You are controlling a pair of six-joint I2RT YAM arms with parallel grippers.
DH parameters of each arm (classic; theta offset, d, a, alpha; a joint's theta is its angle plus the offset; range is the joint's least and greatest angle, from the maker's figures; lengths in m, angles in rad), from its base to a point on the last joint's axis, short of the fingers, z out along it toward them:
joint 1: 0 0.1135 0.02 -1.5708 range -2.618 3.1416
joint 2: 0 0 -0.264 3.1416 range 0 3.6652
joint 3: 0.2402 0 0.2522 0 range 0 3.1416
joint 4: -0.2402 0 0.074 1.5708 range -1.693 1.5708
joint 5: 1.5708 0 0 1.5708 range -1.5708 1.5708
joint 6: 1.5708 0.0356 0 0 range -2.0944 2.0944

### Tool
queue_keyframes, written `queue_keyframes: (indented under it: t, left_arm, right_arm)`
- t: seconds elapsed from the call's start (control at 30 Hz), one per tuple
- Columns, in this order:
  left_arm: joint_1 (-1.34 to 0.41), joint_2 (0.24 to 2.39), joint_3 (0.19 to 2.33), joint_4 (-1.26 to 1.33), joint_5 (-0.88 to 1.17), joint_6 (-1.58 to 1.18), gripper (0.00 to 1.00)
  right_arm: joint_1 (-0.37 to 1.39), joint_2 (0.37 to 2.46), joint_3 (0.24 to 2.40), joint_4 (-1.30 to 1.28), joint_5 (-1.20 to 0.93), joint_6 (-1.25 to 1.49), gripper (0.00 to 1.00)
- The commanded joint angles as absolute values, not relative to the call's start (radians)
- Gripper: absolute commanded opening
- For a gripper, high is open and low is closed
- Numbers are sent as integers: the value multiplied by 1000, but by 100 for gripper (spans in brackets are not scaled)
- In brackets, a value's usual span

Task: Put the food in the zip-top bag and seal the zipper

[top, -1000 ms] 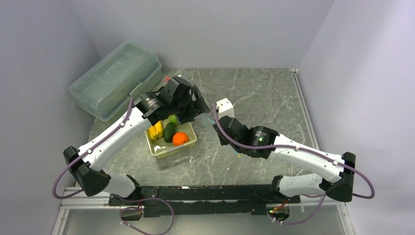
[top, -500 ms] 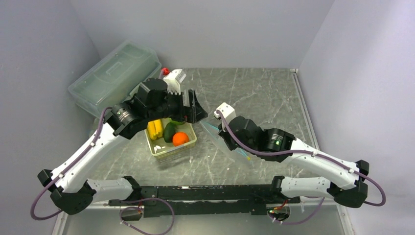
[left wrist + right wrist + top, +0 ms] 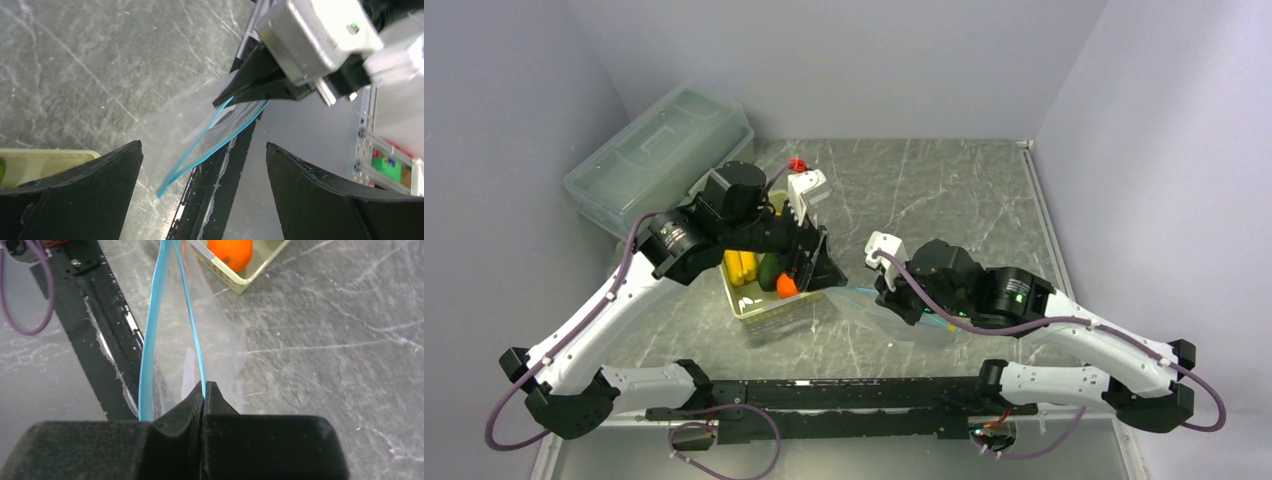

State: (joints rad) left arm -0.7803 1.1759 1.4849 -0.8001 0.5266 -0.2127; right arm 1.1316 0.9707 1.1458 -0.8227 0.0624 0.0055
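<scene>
Item one, left gripper (image 3: 203, 147): jaws spread wide, nothing between them, hanging high above the right rim of the basket (image 3: 762, 305) and facing the bag's mouth. Item two, right gripper (image 3: 204, 388): jaws pressed tight together on the zipper (image 3: 150, 335), pinching one lip of the teal strip near the middle of the mouth; the other lip runs free just beside the fingers. Item three, zip-top bag (image 3: 876, 305): clear, crinkled, held up by that pinched lip with its lower part drooping to the table (image 3: 944, 190), placed between the basket and the right arm; the two teal lines stand apart, so the mouth is open; no food shows inside it. Item four, the food, all in the basket: the orange (image 3: 786, 285) at the corner nearest the bag, the dark green avocado (image 3: 770, 270) beside it, the yellow banana pieces (image 3: 742, 265) further left; part of the basket is covered by the left arm, and what lies under it cannot be told. Item five, storage box (image 3: 659, 160): translucent, lid on, at the far left of the table against the wall, well apart from the bag.
</scene>
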Motion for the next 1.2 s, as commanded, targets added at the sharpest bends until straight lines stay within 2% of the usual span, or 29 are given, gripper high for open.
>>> queue_keyframes:
  t: [0.0,0.43,0.63,1.0,1.17]
  left_arm:
    - [-782,1163,1463,-817,694,-68,98]
    - [-849,1221,1445,-825,716,41,81]
    - [-916,1265,1463,-835,635,53,74]
    - [-934,1283,1495,-832,561,65,65]
    - [-934,1265,1512,-817,578,55,66]
  right_arm:
    - [1131,928,1206,-820,-67,-56,0]
    - [1130,905,1186,-773,-121,-38,0]
    - [1130,919,1197,-761,-146,-31,0]
    - [1131,910,1175,-752,-162,-20,0]
    - [1131,911,1167,-755,-155,-16,0]
